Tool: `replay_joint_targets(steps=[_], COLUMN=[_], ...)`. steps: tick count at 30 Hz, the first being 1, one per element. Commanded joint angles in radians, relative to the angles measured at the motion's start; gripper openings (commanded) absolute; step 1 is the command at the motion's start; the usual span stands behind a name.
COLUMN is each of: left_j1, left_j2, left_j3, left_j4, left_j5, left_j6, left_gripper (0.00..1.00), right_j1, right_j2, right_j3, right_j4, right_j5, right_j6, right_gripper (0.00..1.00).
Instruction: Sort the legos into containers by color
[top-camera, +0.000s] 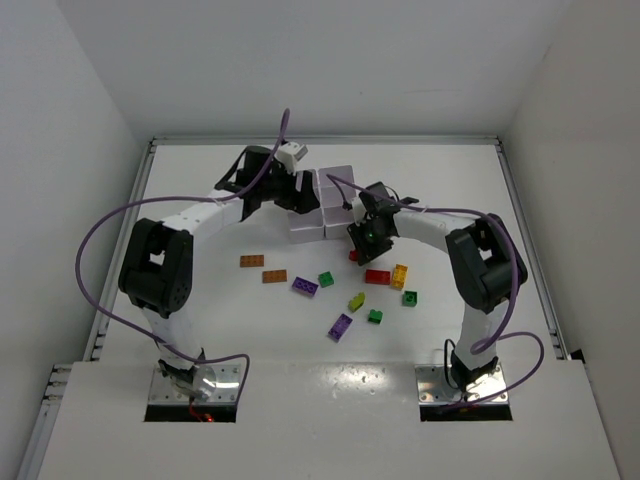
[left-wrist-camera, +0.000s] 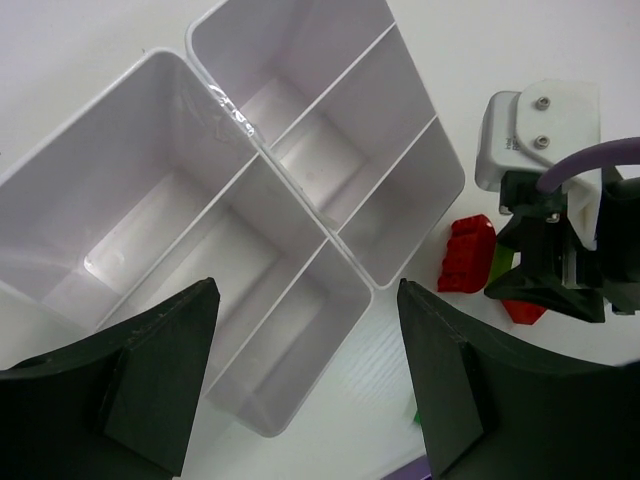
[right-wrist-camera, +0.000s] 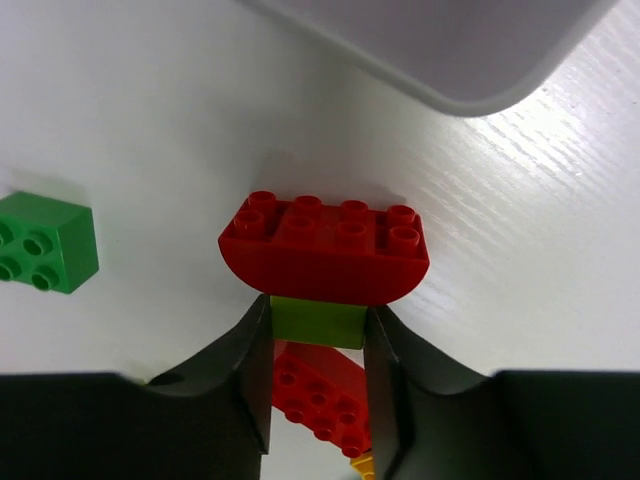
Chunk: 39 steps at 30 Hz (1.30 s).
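**Right end effector** (right-wrist-camera: 318, 316): jaws closed on a small green brick (right-wrist-camera: 316, 323), with both fingers touching its sides.

**Behind it, between the fingers:** a red brick (right-wrist-camera: 320, 395) lying on the bench (right-wrist-camera: 150, 120).

**Just ahead, touching the green brick:** a curved red brick (right-wrist-camera: 325, 250), its long axis crosswise to the fingers. We cannot tell whether the two are joined.

**Ahead and to the right, near:** the containers (right-wrist-camera: 450, 50).

**Left end effector** (left-wrist-camera: 305, 300): jaws wide apart, holding nothing, poised over the containers.

We judge the right arm much the nearer to this piece, and its carry to the containers a short one.
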Motion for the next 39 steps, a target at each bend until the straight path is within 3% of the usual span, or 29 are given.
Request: replay_joint_targets(steps=[1, 6, 12, 19, 23, 27, 29, 34, 39], left_j1=[0.018, 0.018, 0.018, -0.043, -0.061, -0.061, -0.071, -0.081, -0.117], left_j2=[-0.042, -0.102, -0.265, -0.276, -0.276, -0.259, -0.228, -0.145, -0.096], left_j3=[-0.015, -0.094, -0.315, -0.314, -0.293, -0.231, -0.170, -0.079, -0.015], left_j4=[0.034, 0.054, 0.224, 0.240, 0.271, 0.213, 0.133, -0.036, -0.203], left_j5=[0.008, 0.025, 0.226, 0.468, 0.544, 0.538, 0.579, 0.645, 0.568], left_j6=[0.005, 0.015, -0.027, -0.083, -0.151, -0.228, -0.228, -0.173, -0.059], left_gripper=[0.78, 0.78, 0.78, 0.78, 0.78, 0.93, 0.94, 0.95, 0.95], right_j1=[0.007, -0.012, -0.023, -0.046, 0.006, 0.028, 0.052, 0.091, 0.128], right_j2=[0.020, -0.067, -0.406, -0.597, -0.658, -0.709, -0.733, -0.743, -0.743], right_j3=[0.010, -0.030, -0.242, -0.361, -0.383, -0.436, -0.456, -0.456, -0.433], right_j4=[0.046, 0.089, 0.291, 0.434, 0.454, 0.477, 0.497, 0.521, 0.543], right_j5=[0.055, 0.037, -0.147, -0.446, -0.381, -0.279, -0.217, -0.109, -0.040], right_j6=[0.019, 0.000, -0.018, -0.006, -0.120, -0.259, -0.338, -0.405, -0.428], right_gripper=[0.24, 0.02, 0.00, 0.00, 0.00, 0.00, 0.00, 0.00, 0.00])
